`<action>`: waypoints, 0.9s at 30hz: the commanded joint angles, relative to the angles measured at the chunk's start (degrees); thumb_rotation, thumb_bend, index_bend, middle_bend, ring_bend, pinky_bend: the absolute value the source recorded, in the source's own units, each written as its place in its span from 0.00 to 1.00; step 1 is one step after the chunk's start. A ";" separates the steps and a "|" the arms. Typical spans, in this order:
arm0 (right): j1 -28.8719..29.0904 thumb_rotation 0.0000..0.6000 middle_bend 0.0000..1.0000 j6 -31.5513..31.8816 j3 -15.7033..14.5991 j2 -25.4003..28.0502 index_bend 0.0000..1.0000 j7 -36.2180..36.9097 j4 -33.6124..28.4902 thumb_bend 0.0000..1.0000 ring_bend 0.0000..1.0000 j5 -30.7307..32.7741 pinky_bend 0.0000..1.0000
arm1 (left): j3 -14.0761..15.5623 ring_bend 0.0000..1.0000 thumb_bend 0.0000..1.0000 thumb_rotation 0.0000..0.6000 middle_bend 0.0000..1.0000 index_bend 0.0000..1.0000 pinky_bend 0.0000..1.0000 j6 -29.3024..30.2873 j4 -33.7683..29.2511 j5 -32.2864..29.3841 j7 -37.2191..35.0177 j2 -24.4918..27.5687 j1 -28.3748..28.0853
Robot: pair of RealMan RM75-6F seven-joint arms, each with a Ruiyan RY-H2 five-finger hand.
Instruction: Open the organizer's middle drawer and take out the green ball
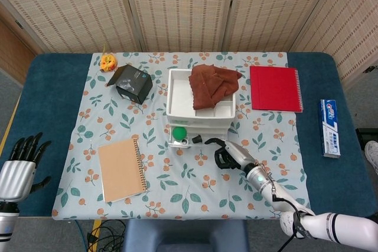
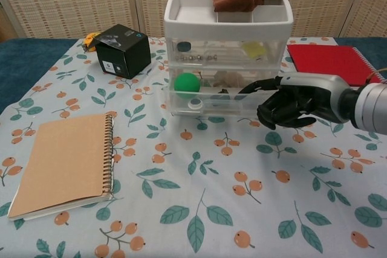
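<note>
The white organizer [image 1: 172, 95] [image 2: 227, 28] stands mid-table with a brown cloth [image 1: 211, 84] in its top tray. Its clear middle drawer [image 2: 211, 99] [image 1: 190, 141] sticks out a little at the front. Inside it on the left lies the green ball [image 2: 187, 82] [image 1: 179, 132]. My right hand [image 2: 296, 102] [image 1: 230, 154] is at the drawer's right front. One outstretched finger hooks the drawer's front rim and the other fingers are curled in. My left hand [image 1: 18, 166] hangs off the table's left edge, fingers spread and holding nothing.
A black box [image 2: 124, 49] sits left of the organizer and a tan spiral notebook [image 2: 63, 161] lies front left. A red notebook [image 2: 335, 64] lies to the right, with a toothpaste box [image 1: 330, 128] beyond it. An orange toy [image 1: 107, 62] sits at the back left.
</note>
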 commanded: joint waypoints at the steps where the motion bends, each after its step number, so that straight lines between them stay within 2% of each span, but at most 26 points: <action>1: -0.45 1.00 0.69 0.00 -0.32 0.30 0.24 0.36 -0.64 0.69 0.86 -0.88 1.00 | 0.00 0.04 0.13 1.00 0.04 0.14 0.06 0.05 -0.06 0.08 0.04 -0.02 -0.03; 27: -4.71 1.00 0.69 2.17 -4.20 4.36 0.24 2.82 -8.06 0.69 0.86 -10.48 1.00 | 0.05 0.04 0.13 1.00 0.04 0.14 0.06 -0.42 -0.11 0.40 0.44 -0.25 -0.64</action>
